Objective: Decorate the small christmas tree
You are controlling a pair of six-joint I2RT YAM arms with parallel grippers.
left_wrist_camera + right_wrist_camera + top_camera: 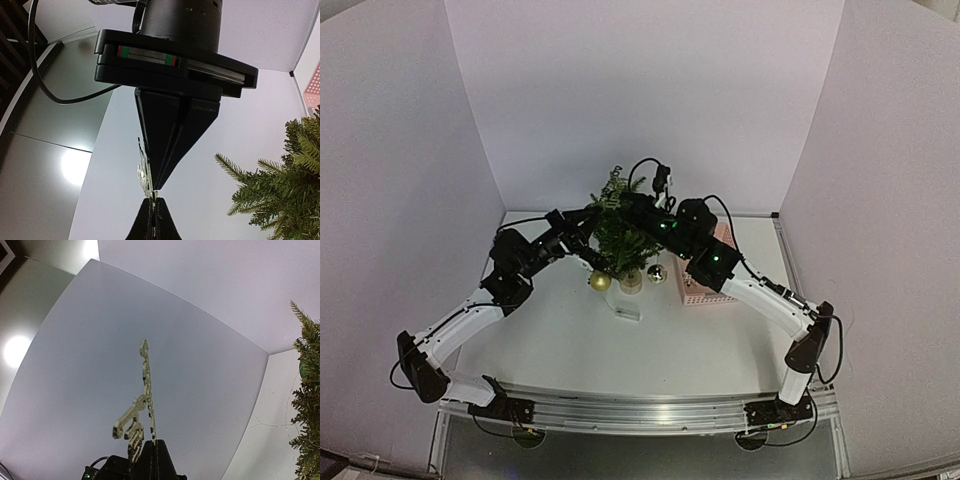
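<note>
Left wrist: flat, glittery ornament [144, 172], centre.
Tapered black left gripper [154, 202] below, right gripper [159, 185] above, both clamped on it; needled tree [285, 200] lower-right.

The top external camera hangs high above and behind the arm bases, looking down and forward over the whole table [570, 340] to the back wall [640, 90] — a far, wide view. The left wrist camera sits right behind the left gripper [154, 200], tilted upward; the right wrist camera looks likewise past the right gripper [152, 444]. Both close views catch the flat pale ornament [145, 172] edge-on and branches of the small christmas tree [280, 195] at their right edge; overhead the tree stands whole at centre
</note>
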